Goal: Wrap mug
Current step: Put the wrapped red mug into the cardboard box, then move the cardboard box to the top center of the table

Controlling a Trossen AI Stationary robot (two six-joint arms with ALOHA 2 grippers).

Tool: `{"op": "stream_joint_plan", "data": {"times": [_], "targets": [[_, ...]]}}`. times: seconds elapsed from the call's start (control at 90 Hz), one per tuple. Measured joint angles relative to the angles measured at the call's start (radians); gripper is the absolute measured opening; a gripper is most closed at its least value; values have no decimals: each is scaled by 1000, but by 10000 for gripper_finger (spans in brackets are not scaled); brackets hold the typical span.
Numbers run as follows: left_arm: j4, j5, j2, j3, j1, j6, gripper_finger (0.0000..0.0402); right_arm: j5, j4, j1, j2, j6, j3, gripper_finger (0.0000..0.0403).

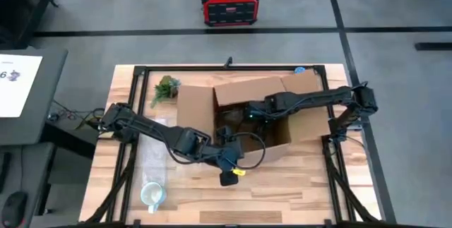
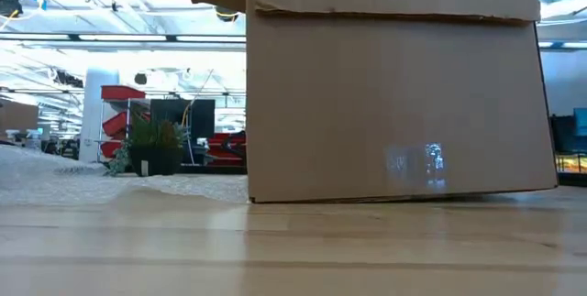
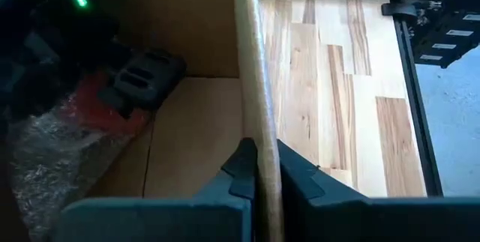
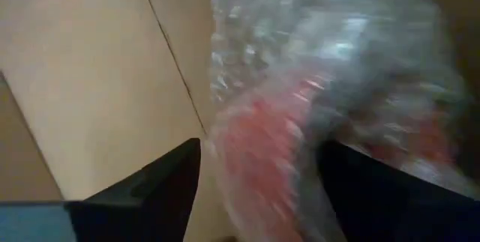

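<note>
An open cardboard box [image 1: 244, 118] stands in the middle of the table. My left gripper [image 3: 259, 171] is at the box's near wall [image 1: 227, 147], shut on its top edge. My right gripper [image 4: 259, 189] reaches into the box from the table's right [image 1: 248, 115]. It is open around a red thing wrapped in bubble wrap [image 4: 300, 115], also seen in the left wrist view [image 3: 67, 129]; whether it is the mug, I cannot tell. A pale mug [image 1: 152, 194] stands bare on the table near the front left, beside a sheet of bubble wrap [image 1: 152, 163]. My left gripper pinches the top edge of the box's near wall [image 3: 257, 133] between its two fingers, one inside the box and one outside. The fingers come from above and lie across the wall. The box stands on the table. My right gripper has the bubble-wrapped red bundle [image 4: 262, 144] between its two fingers [image 4: 165, 189], inside the box. The bundle does not fill the gap from one finger to the other. Whether it rests on the box's floor, I cannot tell.
A small potted plant [image 1: 166, 87] stands at the far left of the table, also in the low view [image 2: 151, 145]. The box's flaps [image 1: 247, 90] stand open at its far side. A black frame [image 1: 332, 143] runs round the table. Bare wood lies near the front edge.
</note>
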Motion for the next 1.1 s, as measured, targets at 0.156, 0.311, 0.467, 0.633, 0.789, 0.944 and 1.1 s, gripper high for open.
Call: {"op": "stream_joint_plan", "data": {"times": [0.156, 0.311, 0.467, 0.633, 0.789, 0.944, 1.1], "targets": [[0, 12, 0, 0, -1, 6, 4, -3, -77, 6, -37, -1, 59, 255], [1, 14, 0, 0, 0, 10, 4, -4, -123, 5, -92, -11, 117, 255], [1, 6, 0, 0, 0, 8, 4, -14, -166, 5, -149, -36, 185, 255], [1, 3, 0, 0, 1, 9, 4, -22, -152, -1, -214, -55, 235, 255], [-1, 0, 0, 0, 2, 9, 4, -22, -123, -20, -256, -54, 246, 255], [-2, -3, 0, 0, 3, 9, 4, -22, -33, -37, -304, -50, 247, 255], [-11, -6, 0, 0, 3, 9, 4, -24, 41, -69, -346, -4, 248, 255]]}}
